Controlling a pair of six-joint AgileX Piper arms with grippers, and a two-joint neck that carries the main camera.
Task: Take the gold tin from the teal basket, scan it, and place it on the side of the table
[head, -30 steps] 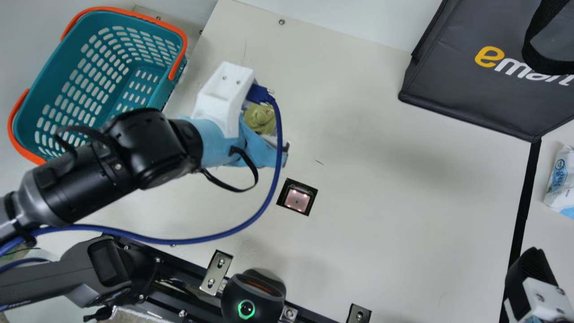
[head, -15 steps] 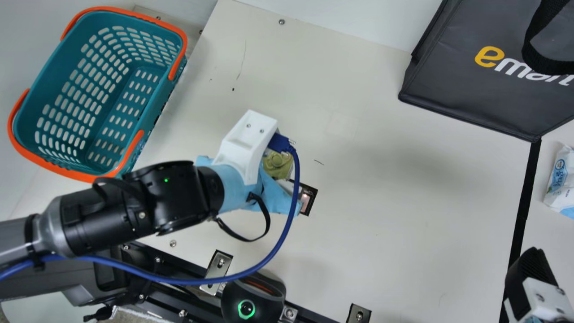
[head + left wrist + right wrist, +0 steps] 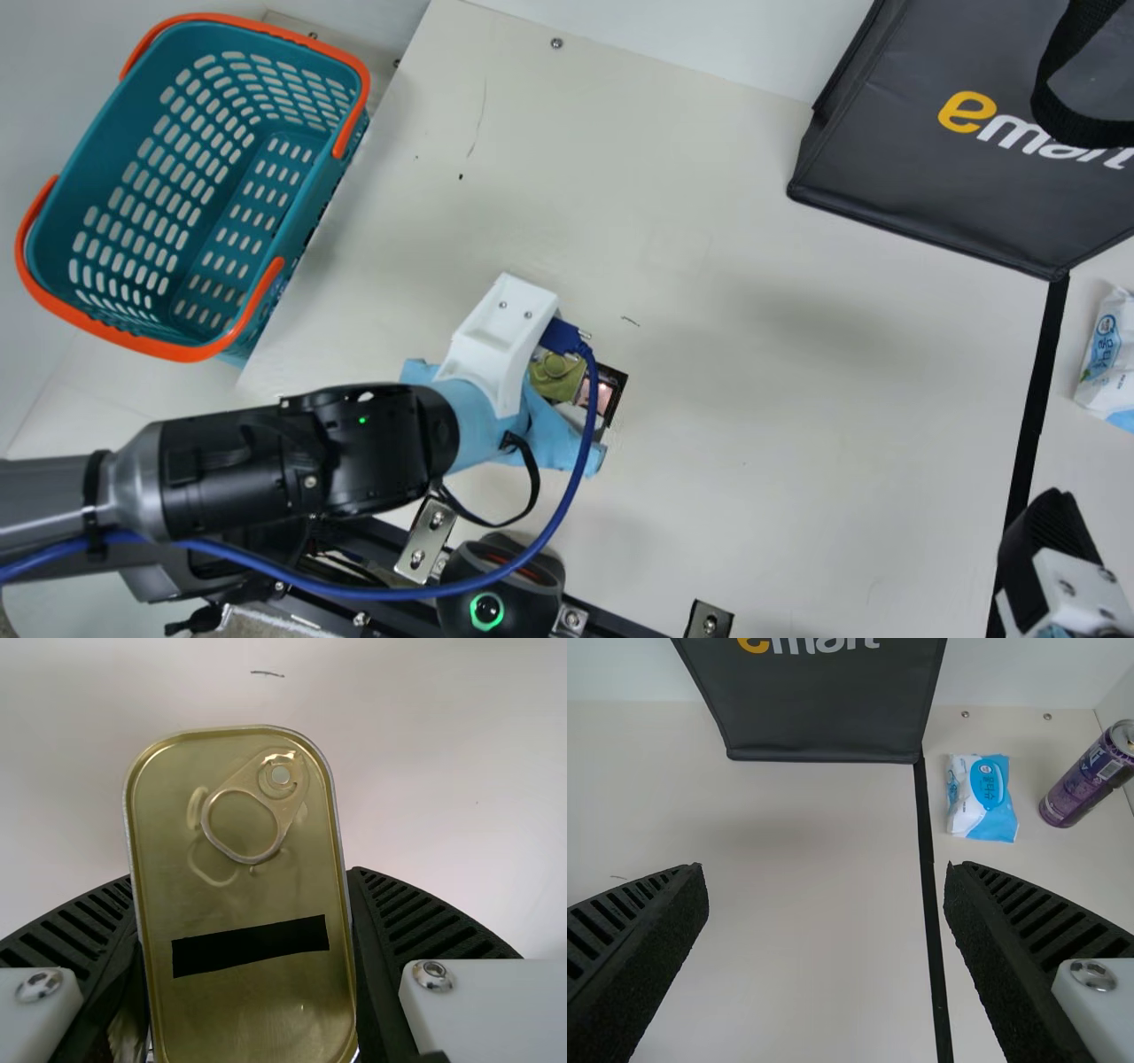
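Black ribbed fingers [image 3: 425, 917] of our left gripper [image 3: 578, 390] stand only as far apart as the gold tin [image 3: 554, 377] between them is wide, pressing against its two long sides; we hold it with its ring-pull face toward our wrist camera, above the left part of the table [image 3: 753, 399], just beside the lit scanning window [image 3: 605, 399], toward the near edge; our right gripper [image 3: 1050, 532], by the near right corner, has its fingers spread wide with nothing between them.

We count one gold tin; one teal basket [image 3: 292, 217] with two orange handles [image 3: 44, 297], along the left edge; one dark bag [image 3: 912, 168] at the far edge; one scanner [image 3: 487, 610] with a green ring at the near edge; one white-and-blue packet [image 3: 983, 797] and one purple can [image 3: 1081, 784], right of one black strip [image 3: 930, 904].
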